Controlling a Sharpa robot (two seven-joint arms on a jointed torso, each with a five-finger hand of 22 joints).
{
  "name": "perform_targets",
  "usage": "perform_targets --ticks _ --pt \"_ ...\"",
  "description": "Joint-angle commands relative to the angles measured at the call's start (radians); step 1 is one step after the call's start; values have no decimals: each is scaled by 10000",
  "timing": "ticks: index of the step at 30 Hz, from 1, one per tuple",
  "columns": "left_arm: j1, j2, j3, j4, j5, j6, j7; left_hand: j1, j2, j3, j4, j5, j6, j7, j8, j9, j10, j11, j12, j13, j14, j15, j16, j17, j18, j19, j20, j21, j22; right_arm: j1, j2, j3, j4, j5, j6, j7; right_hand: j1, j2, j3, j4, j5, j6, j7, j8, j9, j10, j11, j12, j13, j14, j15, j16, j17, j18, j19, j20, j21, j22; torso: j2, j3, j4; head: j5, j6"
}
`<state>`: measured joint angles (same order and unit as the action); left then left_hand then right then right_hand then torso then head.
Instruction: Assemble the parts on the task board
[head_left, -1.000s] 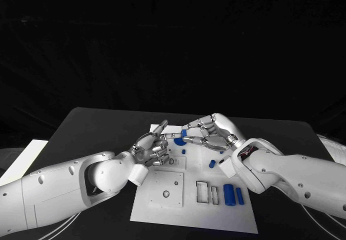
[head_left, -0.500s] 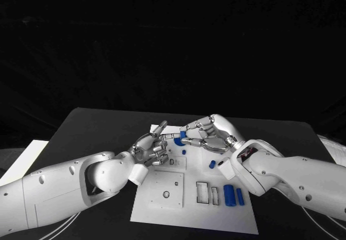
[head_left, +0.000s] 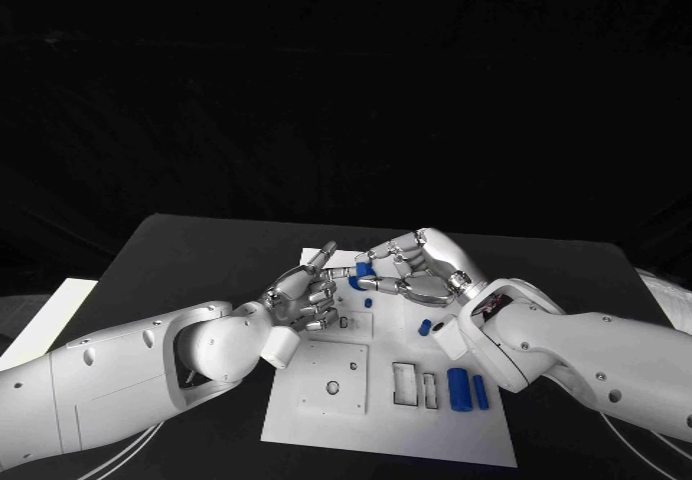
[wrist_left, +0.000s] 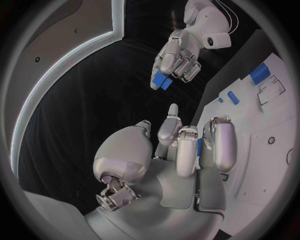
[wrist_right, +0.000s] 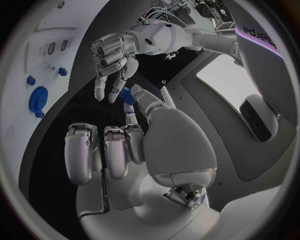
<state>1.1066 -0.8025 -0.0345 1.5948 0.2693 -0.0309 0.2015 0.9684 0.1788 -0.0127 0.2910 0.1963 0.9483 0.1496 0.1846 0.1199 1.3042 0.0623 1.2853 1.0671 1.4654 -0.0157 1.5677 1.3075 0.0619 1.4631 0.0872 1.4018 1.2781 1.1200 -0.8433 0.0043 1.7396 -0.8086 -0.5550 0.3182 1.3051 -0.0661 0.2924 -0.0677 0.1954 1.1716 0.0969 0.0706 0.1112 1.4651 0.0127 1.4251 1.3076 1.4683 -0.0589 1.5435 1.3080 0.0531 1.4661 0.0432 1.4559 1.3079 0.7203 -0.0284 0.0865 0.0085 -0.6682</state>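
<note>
Above black tabletop (head_left: 188, 250), right hand (head_left: 418, 268) is pinching blue part (head_left: 365, 270), risking dropping it; left hand (head_left: 303, 295) is curling emptily.

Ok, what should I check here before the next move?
1. Grip: right robot hand holds the blue part: ok.
2. Lift: blue part is off the board: ok.
3. Load: left robot hand holds nothing: cannot tell.
4. Clearance: the left wrist view shows a gap between the hands: ok.
5. Seat: the slot for this part is free: cannot tell.
</note>
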Motion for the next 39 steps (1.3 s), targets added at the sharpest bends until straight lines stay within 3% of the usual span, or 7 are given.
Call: perform_targets --ticks 1,23,39 --pt "10 55 8 48 -93 187 -102 94 -31 -47 -1 37 -67 -13 -56 5 -70 16 -41 31 1054 57 31 2633 -13 48 45 -14 27 -9 90 5 -90 -121 193 61 23 112 11 56 43 49 2 25 14 321 29 45 1699 946 51 39 2269 -70 169 75 40 549 -4 -2 14 -3 -11" --pt "14 80 8 144 -111 626 -67 -10 206 -144 9 46 478 -193 254 248 215 -122 183 433 1054 -27 31 2633 -40 111 9 100 208 -9 261 5 -435 -210 376 -83 22 112 8 57 43 49 1 24 14 320 28 44 1698 946 51 39 2270 -70 170 75 41 551 -9 -1 2 32 -47" --pt "14 66 9 106 -111 813 -44 -20 240 -170 7 45 613 -257 330 334 308 -180 244 558 1054 -76 31 2633 -48 128 -35 125 248 -9 223 5 -515 -267 397 -166 24 116 4 57 45 49 -1 23 15 318 26 42 1697 946 49 40 2271 -70 169 75 40 549 -14 1 -1 32 -58"
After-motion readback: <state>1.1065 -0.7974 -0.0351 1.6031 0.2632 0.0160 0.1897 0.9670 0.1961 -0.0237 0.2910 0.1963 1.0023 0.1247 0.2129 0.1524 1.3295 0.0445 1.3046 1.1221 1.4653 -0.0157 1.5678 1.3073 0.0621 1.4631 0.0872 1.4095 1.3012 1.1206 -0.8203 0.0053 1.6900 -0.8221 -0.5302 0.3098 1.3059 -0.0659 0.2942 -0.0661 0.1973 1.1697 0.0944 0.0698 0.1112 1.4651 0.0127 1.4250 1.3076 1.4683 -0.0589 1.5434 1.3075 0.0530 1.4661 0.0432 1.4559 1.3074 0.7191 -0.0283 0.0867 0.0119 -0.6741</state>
